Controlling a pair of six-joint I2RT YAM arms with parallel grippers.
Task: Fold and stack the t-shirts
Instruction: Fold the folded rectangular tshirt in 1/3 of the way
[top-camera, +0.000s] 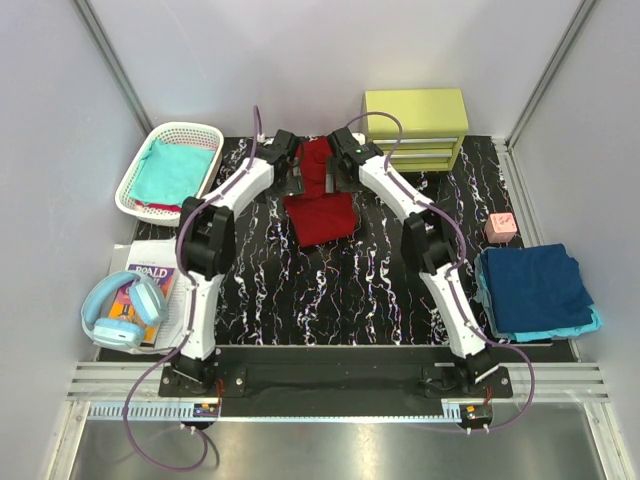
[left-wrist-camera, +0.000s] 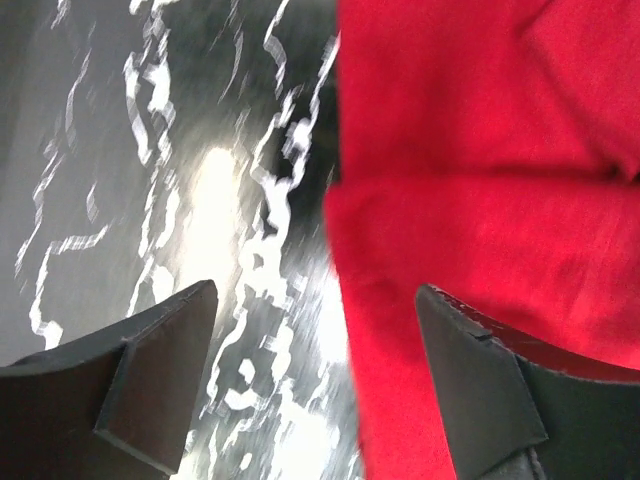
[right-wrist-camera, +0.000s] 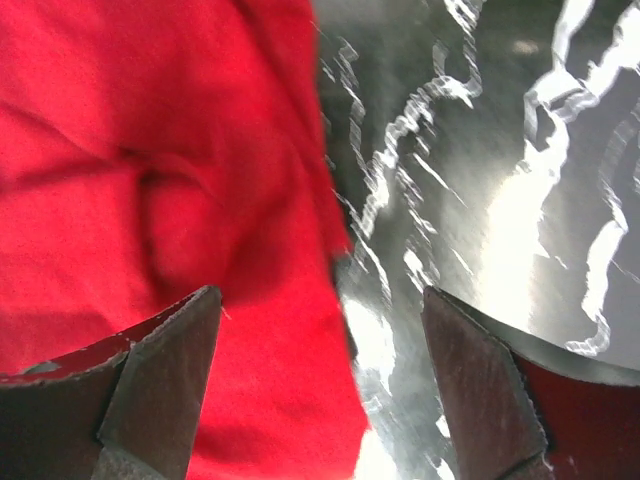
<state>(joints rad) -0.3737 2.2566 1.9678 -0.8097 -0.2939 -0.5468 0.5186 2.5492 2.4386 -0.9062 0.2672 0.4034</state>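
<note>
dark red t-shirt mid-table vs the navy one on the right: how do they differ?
The dark red cloth t-shirt lies alone on the black marbled mat; the navy cloth t-shirt tops a light blue shirt. The red one is uneven, narrow at the far end and wider nearer; the navy one is a tidy rectangle. Both are plain, but only the navy one lies flat.

The 2 wrist views are blurred, each cropping the dark red t-shirt.
</note>
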